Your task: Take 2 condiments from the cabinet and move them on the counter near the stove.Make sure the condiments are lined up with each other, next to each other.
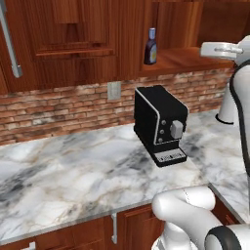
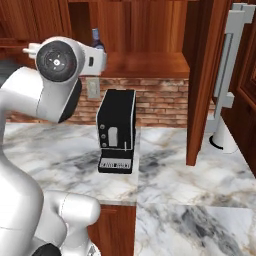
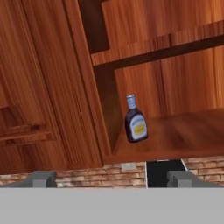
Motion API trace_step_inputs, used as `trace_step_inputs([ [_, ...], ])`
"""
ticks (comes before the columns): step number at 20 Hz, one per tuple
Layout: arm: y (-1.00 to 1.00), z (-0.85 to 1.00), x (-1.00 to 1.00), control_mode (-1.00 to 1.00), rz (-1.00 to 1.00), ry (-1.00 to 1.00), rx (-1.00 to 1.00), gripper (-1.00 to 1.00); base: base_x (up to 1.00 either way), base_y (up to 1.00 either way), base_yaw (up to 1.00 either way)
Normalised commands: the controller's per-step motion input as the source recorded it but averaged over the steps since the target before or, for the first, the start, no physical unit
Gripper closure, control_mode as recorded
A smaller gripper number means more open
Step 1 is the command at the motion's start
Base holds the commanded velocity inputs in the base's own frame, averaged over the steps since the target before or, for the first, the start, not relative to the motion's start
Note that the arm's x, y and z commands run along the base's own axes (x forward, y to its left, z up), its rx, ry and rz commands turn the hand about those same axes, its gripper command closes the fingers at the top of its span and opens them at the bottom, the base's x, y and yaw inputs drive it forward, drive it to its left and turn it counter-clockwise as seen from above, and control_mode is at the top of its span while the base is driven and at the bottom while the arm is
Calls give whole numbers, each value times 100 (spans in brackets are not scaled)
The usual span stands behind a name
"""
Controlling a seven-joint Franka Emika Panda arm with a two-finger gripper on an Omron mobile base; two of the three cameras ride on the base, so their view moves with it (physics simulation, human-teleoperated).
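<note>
One condiment (image 3: pixel 135 120), a dark bottle with a yellow-white label and a bluish cap, stands upright at the left end of the open wooden cabinet (image 3: pixel 183 131). In the left base view the condiment (image 1: pixel 151 46) stands on the cabinet (image 1: pixel 188 57) shelf above the marble counter (image 1: pixel 73 166). My gripper (image 3: pixel 113 179) is open, level with the shelf and well short of the bottle, with nothing between its fingertips (image 3: pixel 41 178). In the right base view my arm hides most of the condiment (image 2: pixel 97 39). The stove is out of view.
A black coffee machine (image 1: pixel 160 124) stands on the counter below the shelf. A white stand (image 2: pixel 222 140) sits at the back right near a tall wooden panel (image 2: pixel 200 100). Closed panelled doors (image 1: pixel 73 39) flank the niche on the left.
</note>
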Motion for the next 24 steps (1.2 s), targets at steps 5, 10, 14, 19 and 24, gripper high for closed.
trace_step_inputs([
  [5,-3,0,63,-100,6,0,0,-100,0,0,0],
  [10,0,0,57,-100,5,0,0,-100,0,0,0],
  [14,0,1,54,-100,5,0,0,-100,0,0,0],
  [19,0,1,33,-100,4,0,0,-100,0,0,0],
  [24,0,1,14,-100,4,0,0,-100,0,0,0],
])
